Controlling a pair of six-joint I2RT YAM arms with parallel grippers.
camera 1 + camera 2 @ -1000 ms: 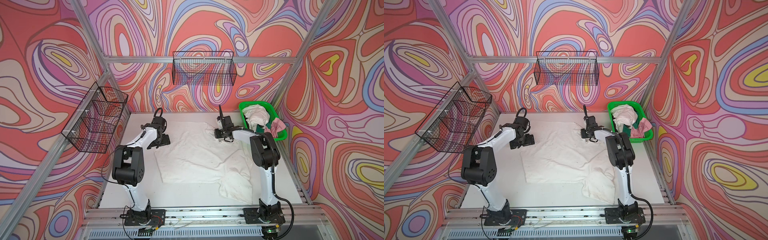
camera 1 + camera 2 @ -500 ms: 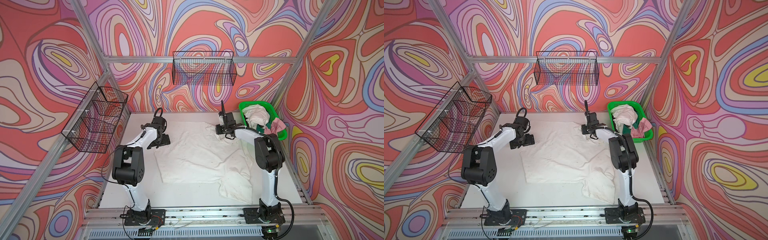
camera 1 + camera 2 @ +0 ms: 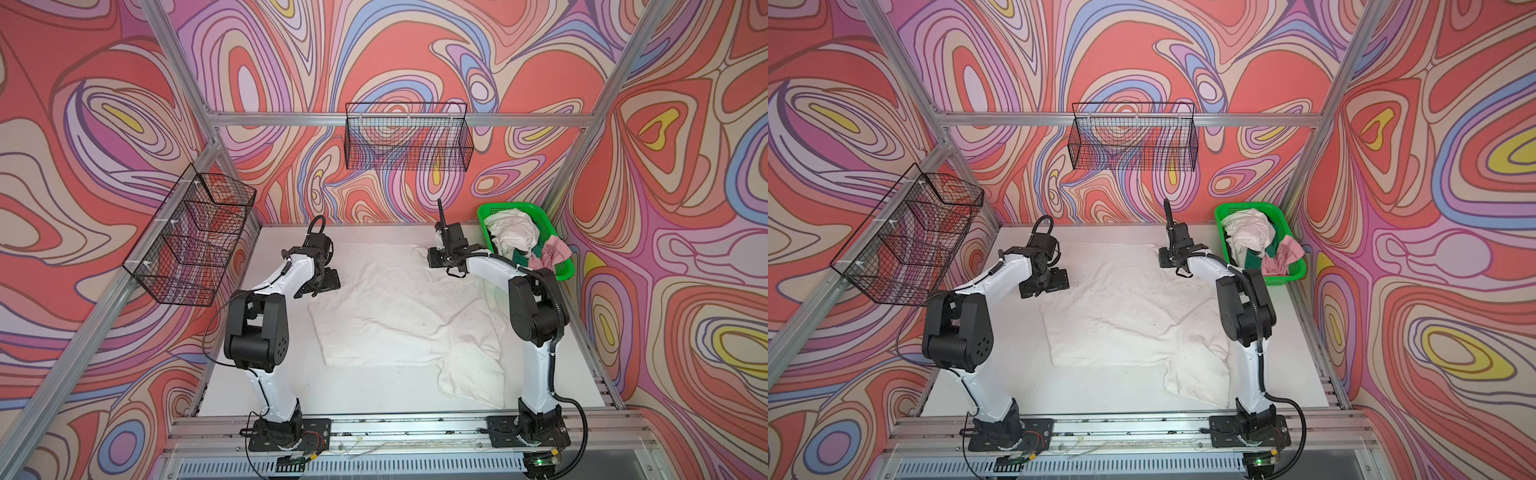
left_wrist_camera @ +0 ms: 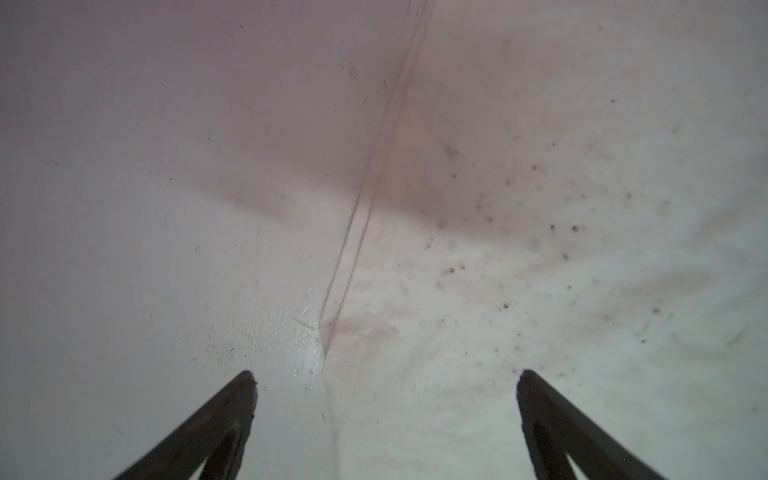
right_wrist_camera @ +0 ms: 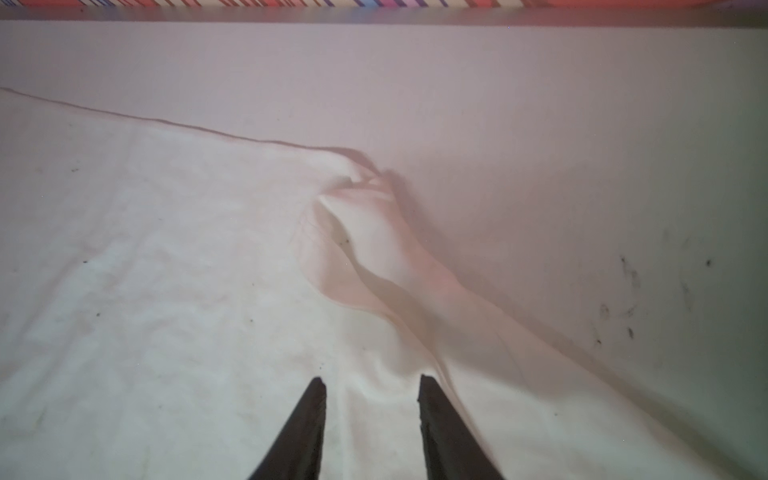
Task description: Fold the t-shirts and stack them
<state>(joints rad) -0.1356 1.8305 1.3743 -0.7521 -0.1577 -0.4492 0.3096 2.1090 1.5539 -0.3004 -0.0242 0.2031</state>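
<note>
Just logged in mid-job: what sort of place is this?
Probably a lab test cell, not a home: aluminium frame, swirl-printed backdrop walls, and a white tabletop with a white t-shirt spread out.

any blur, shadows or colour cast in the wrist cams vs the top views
Left wrist view: soft focus, pinkish shadow band across white t-shirt and table. Right wrist view: pink cast, dark shadow beside the shirt's raised fold. Both top views: sharp, evenly lit.

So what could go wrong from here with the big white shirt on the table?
1. The left hand is open astride the white t-shirt's edge, one finger over bare table; closing may catch only the hem.
2. A raised wrinkle lies ahead of the open right hand; a fold over it would probably come out crooked.
</note>
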